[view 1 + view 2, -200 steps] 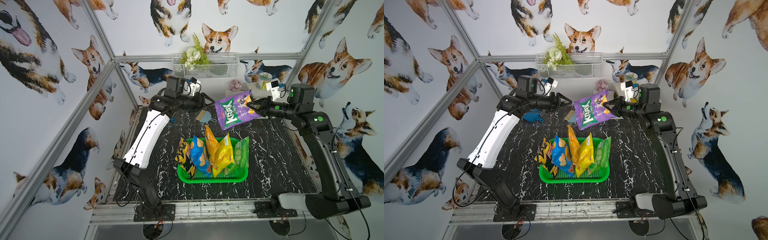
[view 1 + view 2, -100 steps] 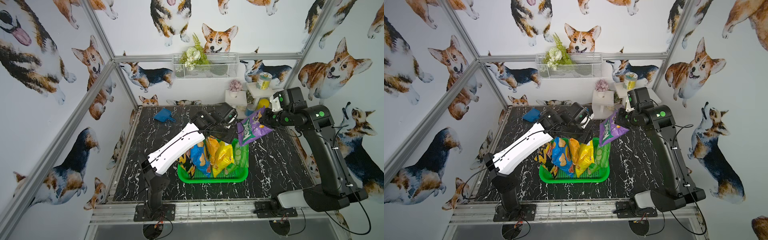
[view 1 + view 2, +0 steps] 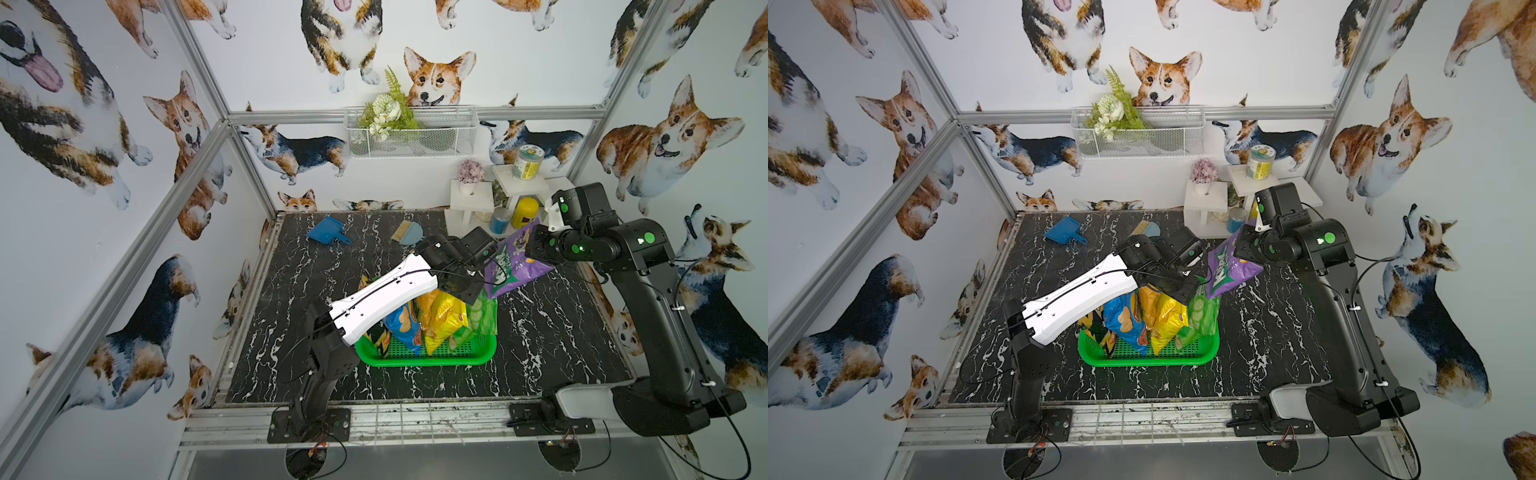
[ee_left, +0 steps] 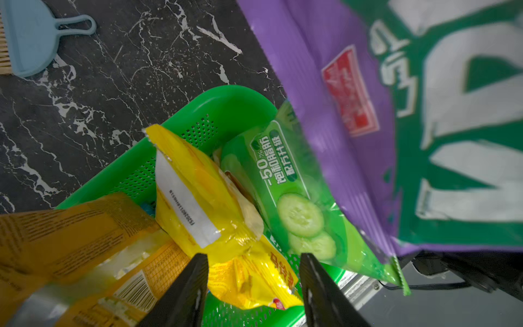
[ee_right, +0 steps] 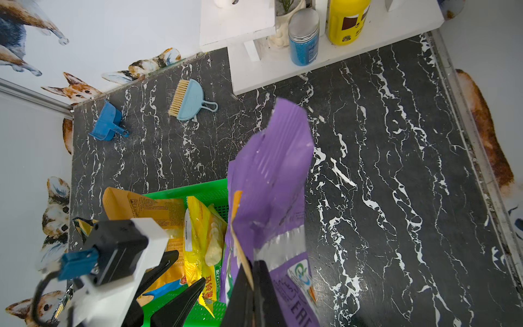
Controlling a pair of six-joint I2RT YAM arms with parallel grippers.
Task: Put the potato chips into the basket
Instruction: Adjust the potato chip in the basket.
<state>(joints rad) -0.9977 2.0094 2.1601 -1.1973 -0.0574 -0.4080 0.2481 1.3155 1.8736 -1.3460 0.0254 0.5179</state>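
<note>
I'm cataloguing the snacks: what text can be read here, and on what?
"Krax": purple bag.
"-50%": green cucumber bag.
"马铃薯": yellow bag.
Too small or blurred: the yellow bag's sticker number, the orange bag print, the yellow can and blue jar labels.

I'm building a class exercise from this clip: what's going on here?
The right hand is shut on the purple Krax bag, holding it in the air at the green basket's right end. Five other chip bags stand in the basket. The left hand, open and empty, hovers over the yellow bag there.
</note>
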